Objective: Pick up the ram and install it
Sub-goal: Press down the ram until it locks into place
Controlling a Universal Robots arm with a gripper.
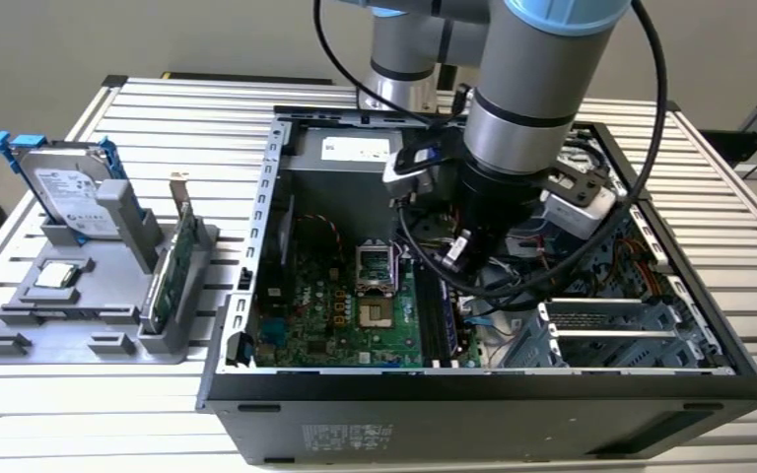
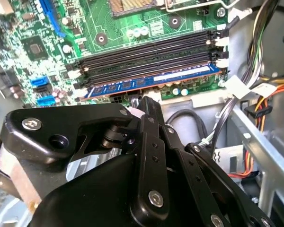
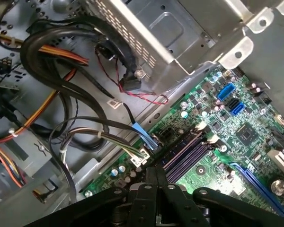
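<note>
The arm reaches down into the open computer case (image 1: pixel 263 212), with the gripper (image 2: pixel 146 106) low over the green motherboard (image 1: pixel 339 315). In the second wrist view its black linkage comes together at a narrow tip just beside the ram (image 2: pixel 151 81); whether the fingers are parted or pressed together cannot be told, and nothing is visibly held between them. The ram, one blue stick with a pale label, sits lengthwise in the memory slot nearest the gripper, next to three bare black memory slots (image 2: pixel 146 56), so four slots in a row. On the exterior view's left, a grey holder (image 1: pixel 76 325) on the slatted table (image 1: pixel 194 108) carries one silver hard drive (image 1: pixel 74 192) with blue rails, one green expansion card (image 1: pixel 174 258) upright, and one small square chip (image 1: pixel 60 276)
</note>
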